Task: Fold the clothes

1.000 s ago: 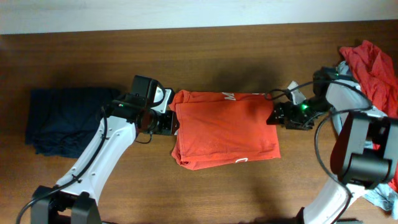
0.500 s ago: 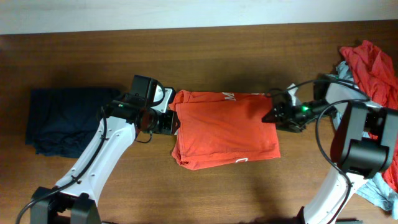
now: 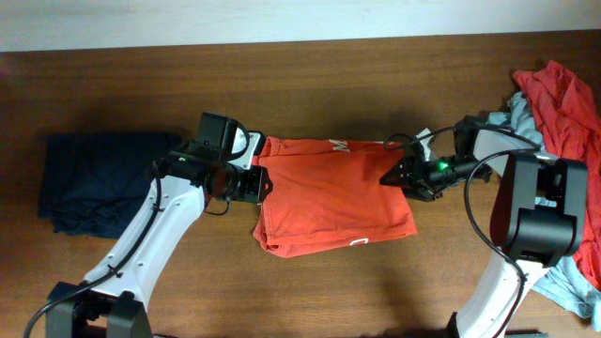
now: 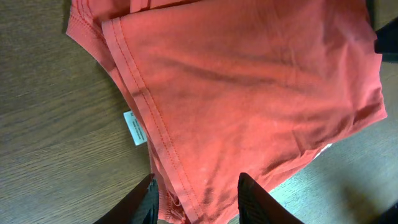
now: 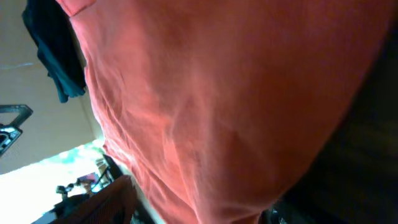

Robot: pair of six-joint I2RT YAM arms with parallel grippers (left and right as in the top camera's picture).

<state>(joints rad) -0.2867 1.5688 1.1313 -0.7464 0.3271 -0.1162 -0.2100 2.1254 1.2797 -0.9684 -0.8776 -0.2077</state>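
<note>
Shirt: orange-red T-shirt [image 3: 329,202], folded, lies at the middle of the bench [image 3: 310,84], between the two arms.
Left pincer [image 4: 198,200]: open above the shirt's left hem, holding nothing, care tag [image 4: 134,127] just beside.
Right pincer [image 3: 391,176]: at the shirt's right edge; its grip cannot be told.
Other clothes: navy garment [image 3: 94,183] far left; red and grey-blue heap [image 3: 563,103] far right.

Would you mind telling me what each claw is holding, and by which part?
Left claw holds nothing; it is open above the orange-red T-shirt's stitched hem. Right claw is at the opposite edge; whether it holds cannot be told.
</note>
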